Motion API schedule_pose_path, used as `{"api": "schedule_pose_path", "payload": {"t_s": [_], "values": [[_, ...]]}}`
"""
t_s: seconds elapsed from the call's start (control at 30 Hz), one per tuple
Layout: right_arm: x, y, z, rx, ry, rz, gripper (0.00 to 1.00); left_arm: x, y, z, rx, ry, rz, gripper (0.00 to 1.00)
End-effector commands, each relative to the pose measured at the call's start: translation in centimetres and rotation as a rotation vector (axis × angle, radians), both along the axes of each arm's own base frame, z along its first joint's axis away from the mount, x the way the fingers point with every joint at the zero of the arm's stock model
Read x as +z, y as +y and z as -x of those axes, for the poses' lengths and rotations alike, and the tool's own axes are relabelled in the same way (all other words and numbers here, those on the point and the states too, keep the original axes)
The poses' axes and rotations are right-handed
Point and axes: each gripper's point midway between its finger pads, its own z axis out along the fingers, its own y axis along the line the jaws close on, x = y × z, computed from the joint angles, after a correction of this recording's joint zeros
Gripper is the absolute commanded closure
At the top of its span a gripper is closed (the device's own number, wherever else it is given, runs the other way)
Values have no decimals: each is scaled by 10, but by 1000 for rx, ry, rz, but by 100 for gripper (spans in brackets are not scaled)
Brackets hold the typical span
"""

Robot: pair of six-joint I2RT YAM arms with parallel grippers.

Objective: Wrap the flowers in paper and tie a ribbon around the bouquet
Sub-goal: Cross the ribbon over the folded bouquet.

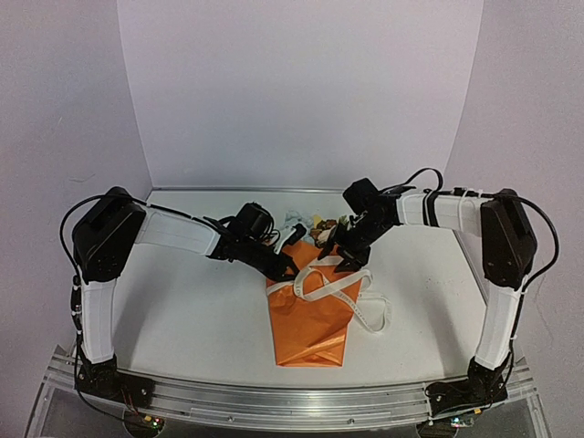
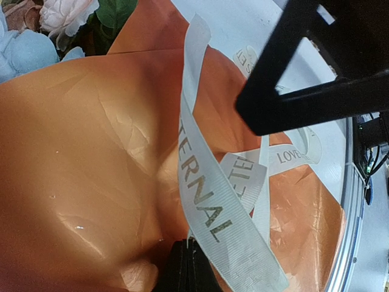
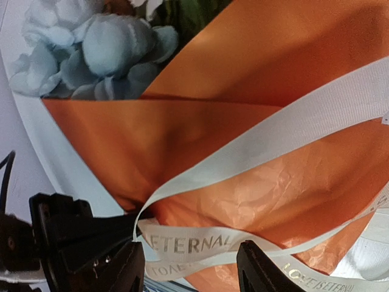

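Observation:
The bouquet [image 1: 310, 319] lies mid-table, a cone of orange paper [image 2: 79, 152] with its narrow end toward me. The flowers [image 1: 306, 228], pale blue and white, show at its far wide end, also in the right wrist view [image 3: 97, 55]. The white lettered ribbon [image 1: 333, 285] loops across the cone's upper part. My left gripper [image 1: 290, 271] is shut on a fold of the ribbon [image 2: 203, 201] at the cone's left edge. My right gripper [image 3: 191, 267] stands open low over the cone's right side, a ribbon strand [image 3: 188, 243] lying loose between its fingers [image 3: 261, 267].
A loose end of ribbon [image 1: 374, 315] trails onto the white table [image 1: 182, 310] right of the cone. A metal rail [image 1: 274, 397] runs along the near edge. White backdrop walls close the back and sides. The two grippers sit close together over the bouquet.

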Motion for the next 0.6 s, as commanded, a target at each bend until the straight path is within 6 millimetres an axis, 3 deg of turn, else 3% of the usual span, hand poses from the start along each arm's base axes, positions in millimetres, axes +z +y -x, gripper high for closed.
{"api": "schedule_pose_path", "payload": {"t_s": [0.0, 0.37, 0.57], "values": [[5, 0, -16, -107, -8, 31, 46, 14, -3, -5, -27, -52, 17, 100], [-12, 3, -37, -158, -9, 77, 48, 16, -2, -3, -54, -63, 1, 100], [-22, 5, -39, -166, 11, 86, 55, 17, -4, -2, -68, -64, 1, 100]]}}
